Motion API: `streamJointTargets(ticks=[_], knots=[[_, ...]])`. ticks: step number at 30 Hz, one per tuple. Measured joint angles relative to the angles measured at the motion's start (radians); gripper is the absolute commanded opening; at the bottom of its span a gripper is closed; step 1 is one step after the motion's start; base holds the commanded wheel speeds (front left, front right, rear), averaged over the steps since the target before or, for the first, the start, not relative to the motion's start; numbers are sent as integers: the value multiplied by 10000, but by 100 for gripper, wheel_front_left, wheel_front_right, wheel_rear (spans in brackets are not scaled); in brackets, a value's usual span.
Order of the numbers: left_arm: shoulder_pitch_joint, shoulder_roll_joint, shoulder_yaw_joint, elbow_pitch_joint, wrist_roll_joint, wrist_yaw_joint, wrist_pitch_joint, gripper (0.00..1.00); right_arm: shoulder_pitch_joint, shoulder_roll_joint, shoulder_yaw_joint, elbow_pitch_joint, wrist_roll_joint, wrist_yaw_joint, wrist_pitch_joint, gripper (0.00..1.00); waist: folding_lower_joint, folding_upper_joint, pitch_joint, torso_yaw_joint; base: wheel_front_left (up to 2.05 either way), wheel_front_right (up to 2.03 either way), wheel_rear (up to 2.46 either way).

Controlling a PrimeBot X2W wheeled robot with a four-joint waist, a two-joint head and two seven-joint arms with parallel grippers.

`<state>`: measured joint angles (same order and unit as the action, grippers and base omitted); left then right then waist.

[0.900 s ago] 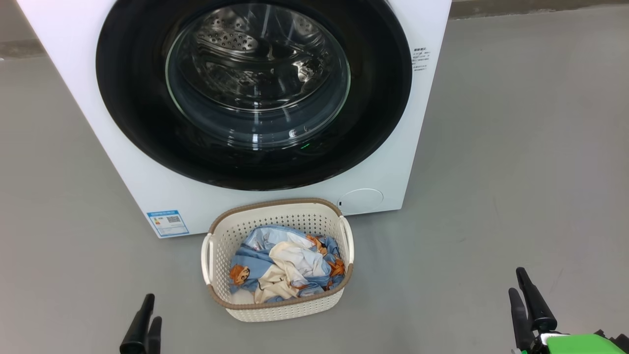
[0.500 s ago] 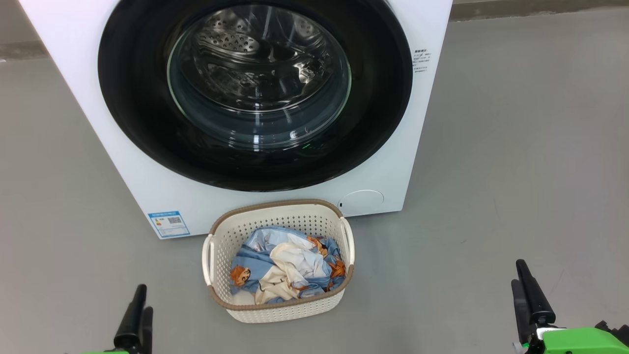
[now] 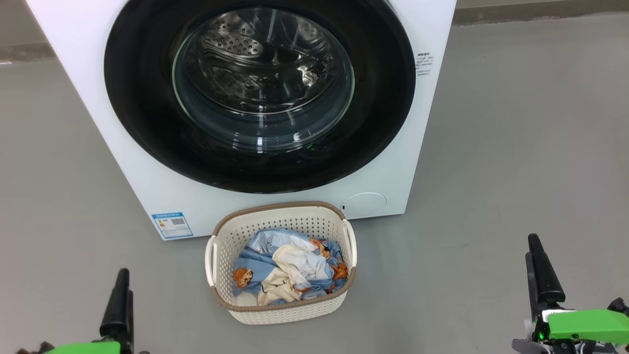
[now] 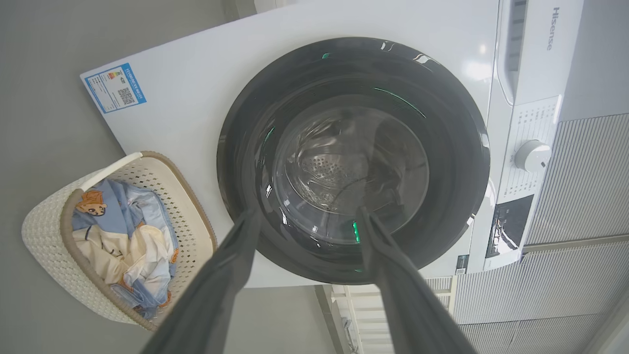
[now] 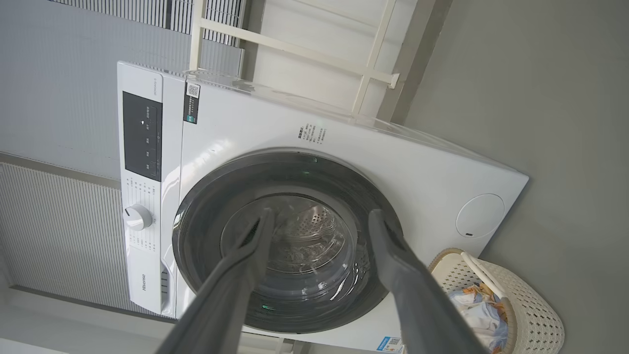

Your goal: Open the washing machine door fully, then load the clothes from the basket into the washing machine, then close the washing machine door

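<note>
the washing machine [image 3: 98, 123] is standing on the grey floor [image 3: 516, 147], close to the floor's far edge where it is meeting the wall. the washing machine door [image 3: 383, 98] is sitting shut against the white front, its glossy black rim ringing the clear glass bowl, and the steel drum [image 3: 255, 59] is showing through that glass. a blue label [image 3: 172, 225] is sticking to the front's lower left corner and a round cap [image 3: 363, 204] is sitting at its lower right corner.

the basket [image 3: 290, 314] is resting on the floor just in front of the machine, below the door and between the label and the cap; whether its rim is touching the front i cannot tell. the clothes [image 3: 290, 268] are lying bunched inside it, light-blue cloth with orange figures around a cream-white piece, none of them hanging over the rim.

the left gripper [image 4: 308, 212] is hovering low at the left of the basket, well apart from it, its fingers [image 4: 231, 265] standing spread wide and holding nothing, pointing at the door glass. the right gripper [image 5: 322, 214] is hovering further off on the basket's right side, over bare floor, its fingers [image 5: 408, 275] also standing spread wide and empty, aiming at the door. in the left wrist view the control knob [image 4: 533, 155] is showing on the machine's top panel.
</note>
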<state>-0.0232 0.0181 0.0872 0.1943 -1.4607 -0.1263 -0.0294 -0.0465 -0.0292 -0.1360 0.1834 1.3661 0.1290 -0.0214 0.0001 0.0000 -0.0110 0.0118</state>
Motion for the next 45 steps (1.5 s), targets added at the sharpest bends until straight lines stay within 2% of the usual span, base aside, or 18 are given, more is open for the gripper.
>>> streamJointTargets(ticks=[5, 15, 20, 28, 36, 39, 45], knots=[[-55, 2, -4, -261, 543, 61, -121, 100, 1, -2, 36, -104, -322, 0, -130, 100, 0, 0, -21, 34, 0, 0, 0], [-55, 15, -150, -957, 2422, 489, -380, 100, 0, -13, 257, -539, -1994, 0, -414, 100, 0, 0, -11, 120, 0, 0, 0], [-54, 23, -439, -1243, 3954, 773, -516, 100, -2, -19, 324, -709, -3089, 0, -527, 100, 0, 0, -1, 146, 0, 0, 0], [-54, 33, -865, -1632, 5670, 1290, -729, 100, -7, -29, 533, -986, -4895, 0, -750, 100, -1, 0, -17, 189, 0, 0, 0], [-53, 61, -1300, -1781, 7699, 1676, -957, 100, -33, -40, 589, -1131, -6155, 0, -957, 100, 0, 0, -35, 216, 0, 0, 0], [-52, 65, -1551, -1824, 8778, 1768, -1035, 100, -90, -42, 616, -1131, -6489, 0, -1053, 100, -1, 0, -32, 220, 0, 0, 0], [-52, 276, -2069, -1850, 10090, 2203, -1200, 100, -144, -48, 633, -1154, -7497, 0, -1260, 100, 0, 0, -6, 225, 0, 0, 0]])
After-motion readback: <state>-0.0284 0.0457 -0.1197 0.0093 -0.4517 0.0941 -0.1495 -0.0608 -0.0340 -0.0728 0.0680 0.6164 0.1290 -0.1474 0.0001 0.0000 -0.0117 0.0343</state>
